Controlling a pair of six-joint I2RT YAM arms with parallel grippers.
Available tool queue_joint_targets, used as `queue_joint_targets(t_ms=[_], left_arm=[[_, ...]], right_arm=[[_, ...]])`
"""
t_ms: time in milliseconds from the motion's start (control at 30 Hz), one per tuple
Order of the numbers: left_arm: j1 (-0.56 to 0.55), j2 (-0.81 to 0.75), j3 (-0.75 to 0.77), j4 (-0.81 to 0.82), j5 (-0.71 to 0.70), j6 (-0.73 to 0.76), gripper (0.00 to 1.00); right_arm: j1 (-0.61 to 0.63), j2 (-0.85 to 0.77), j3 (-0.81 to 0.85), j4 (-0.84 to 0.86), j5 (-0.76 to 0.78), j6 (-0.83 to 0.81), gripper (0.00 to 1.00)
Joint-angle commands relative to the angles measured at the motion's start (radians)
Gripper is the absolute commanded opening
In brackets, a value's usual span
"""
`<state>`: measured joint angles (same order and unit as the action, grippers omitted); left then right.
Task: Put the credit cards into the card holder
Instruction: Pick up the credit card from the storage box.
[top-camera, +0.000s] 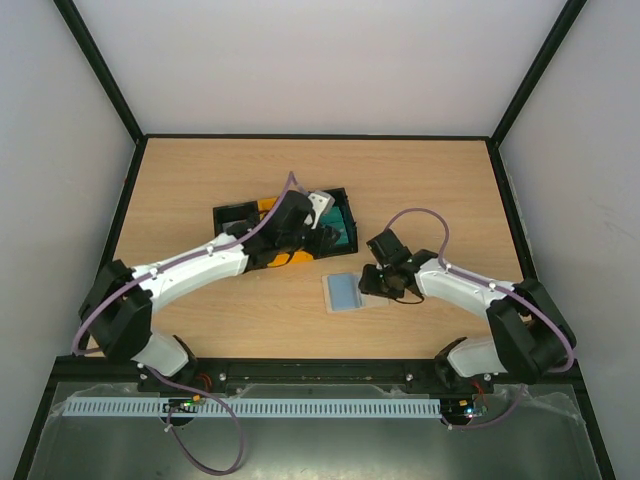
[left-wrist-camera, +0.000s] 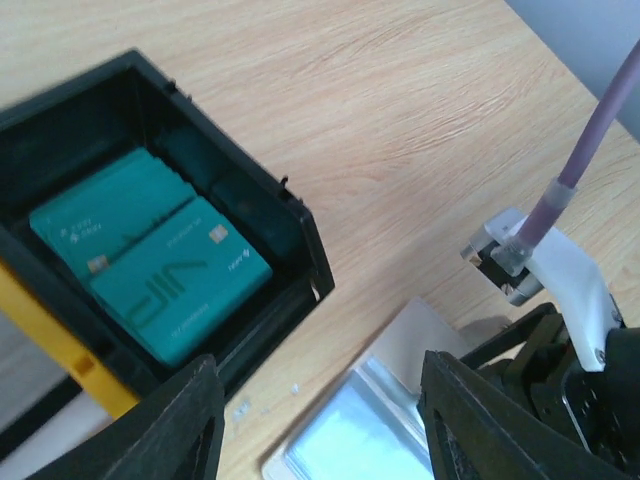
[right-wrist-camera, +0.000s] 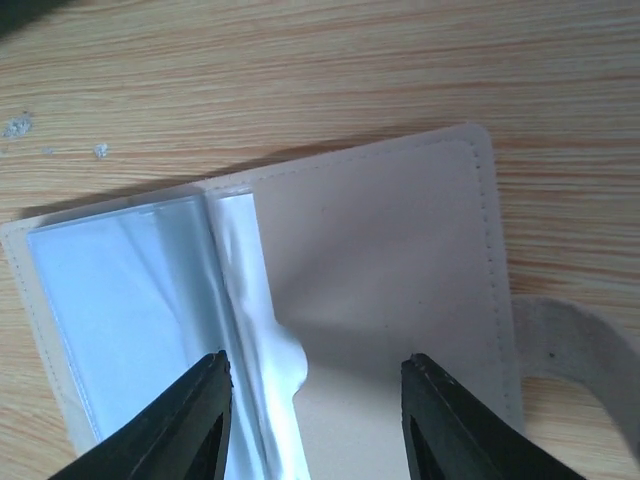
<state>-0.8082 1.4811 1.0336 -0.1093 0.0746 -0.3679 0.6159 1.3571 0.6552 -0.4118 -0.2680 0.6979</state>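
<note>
left claw (left-wrist-camera: 320, 410): released, empty, above the black tray (left-wrist-camera: 305, 235) corner
right claw (right-wrist-camera: 315, 400): released, empty, over the open card holder (right-wrist-camera: 400, 270)
credit cards (left-wrist-camera: 150, 250): teal, stacked inside the black tray
card holder: flat on the bench (right-wrist-camera: 300, 80)

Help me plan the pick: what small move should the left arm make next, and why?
Probably lower the left gripper onto the teal cards in the black tray: its jaws stand open and empty, and the card holder lies open under the right gripper.
</note>
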Motion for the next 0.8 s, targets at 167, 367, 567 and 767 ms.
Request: queue_joint_targets(t_ms=[167,367,567,767], left_arm=[[0.011,0.193,0.277,-0.280,-0.024,0.359,0.62],[0.046,0.314,0.421,-0.352,0.030,0.534,0.58],[0.112,0.525,0.665,-0.546,0.099,0.564,0.48],[0.139,0.719,0.872,-0.748,0.075,0.620,0.40]], right_arm=[[-0.031,-0.111,0.066,0.081,0.151,0.083,0.46],[-0.124,-0.105,-0.021,0.258,0.006,0.134,0.44],[-0.170,-0.047,-0.049,0.322,-0.089,0.127,0.42],[-0.177,0.011,-0.064,0.399,-0.114,0.157,0.40]])
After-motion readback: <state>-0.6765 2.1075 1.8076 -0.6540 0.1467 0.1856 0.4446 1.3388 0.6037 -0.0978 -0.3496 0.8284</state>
